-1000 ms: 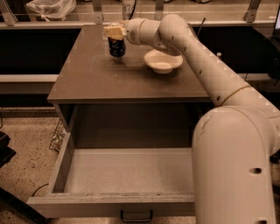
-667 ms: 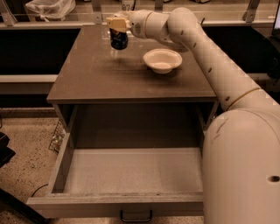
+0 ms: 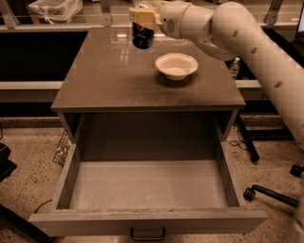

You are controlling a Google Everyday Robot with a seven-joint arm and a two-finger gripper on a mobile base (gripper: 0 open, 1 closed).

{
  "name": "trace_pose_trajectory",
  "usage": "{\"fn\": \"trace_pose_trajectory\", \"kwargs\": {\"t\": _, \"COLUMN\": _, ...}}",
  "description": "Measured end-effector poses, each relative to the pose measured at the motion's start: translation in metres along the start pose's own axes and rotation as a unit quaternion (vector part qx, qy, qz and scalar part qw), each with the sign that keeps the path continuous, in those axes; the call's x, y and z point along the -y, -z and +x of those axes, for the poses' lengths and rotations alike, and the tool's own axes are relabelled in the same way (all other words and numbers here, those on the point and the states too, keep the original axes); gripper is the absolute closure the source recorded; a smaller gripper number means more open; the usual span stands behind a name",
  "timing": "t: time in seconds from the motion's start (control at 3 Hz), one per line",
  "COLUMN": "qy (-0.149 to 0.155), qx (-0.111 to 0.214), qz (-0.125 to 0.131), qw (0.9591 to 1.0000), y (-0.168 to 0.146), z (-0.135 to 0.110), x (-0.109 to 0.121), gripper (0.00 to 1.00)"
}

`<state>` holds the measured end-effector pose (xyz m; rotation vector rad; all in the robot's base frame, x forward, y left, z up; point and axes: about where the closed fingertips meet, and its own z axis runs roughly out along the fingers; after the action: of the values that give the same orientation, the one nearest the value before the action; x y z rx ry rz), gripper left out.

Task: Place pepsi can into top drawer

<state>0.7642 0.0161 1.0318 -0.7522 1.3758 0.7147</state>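
The pepsi can (image 3: 142, 36), dark blue, hangs just above the far edge of the brown cabinet top (image 3: 109, 80). My gripper (image 3: 142, 17) comes in from the right and is shut on the can's top, its pale yellow fingers (image 3: 140, 14) clamped around it. The top drawer (image 3: 66, 182) is pulled wide open below the cabinet top, nearer the camera than the can. Its pale grey floor is bare and its dark handle (image 3: 148, 233) shows on the front.
A white bowl (image 3: 176, 65) sits on the cabinet top, right of and nearer than the can. My white arm (image 3: 247, 38) spans the upper right. A plastic bag (image 3: 54, 8) lies at the far left, and chair castors (image 3: 249, 193) stand on the floor at right.
The gripper has lifted the pepsi can off the cabinet top and carried it slightly to the right. The bowl and the drawer have not moved.
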Motion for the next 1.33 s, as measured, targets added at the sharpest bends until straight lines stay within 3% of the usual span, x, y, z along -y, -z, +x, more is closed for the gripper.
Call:
{"fn": "trace_pose_trajectory", "kwargs": {"t": 0.33, "qy": 0.003, "qx": -0.021, "qz": 0.023, "qw": 0.9995, "y": 0.071, "z": 0.009, "x": -0.037, "gripper": 1.0}}
{"fn": "trace_pose_trajectory", "kwargs": {"t": 0.67, "qy": 0.013, "qx": -0.028, "qz": 0.025, "qw": 0.9992, "y": 0.113, "z": 0.025, "x": -0.06, "gripper": 1.0}}
{"fn": "trace_pose_trajectory", "kwargs": {"t": 1.0, "qy": 0.023, "qx": -0.016, "qz": 0.014, "qw": 0.9995, "y": 0.154, "z": 0.044, "x": -0.081, "gripper": 1.0}}
{"fn": "trace_pose_trajectory", "kwargs": {"t": 1.33, "qy": 0.006, "qx": -0.015, "qz": -0.018, "qw": 0.9997, "y": 0.234, "z": 0.09, "x": -0.107, "gripper": 1.0}}
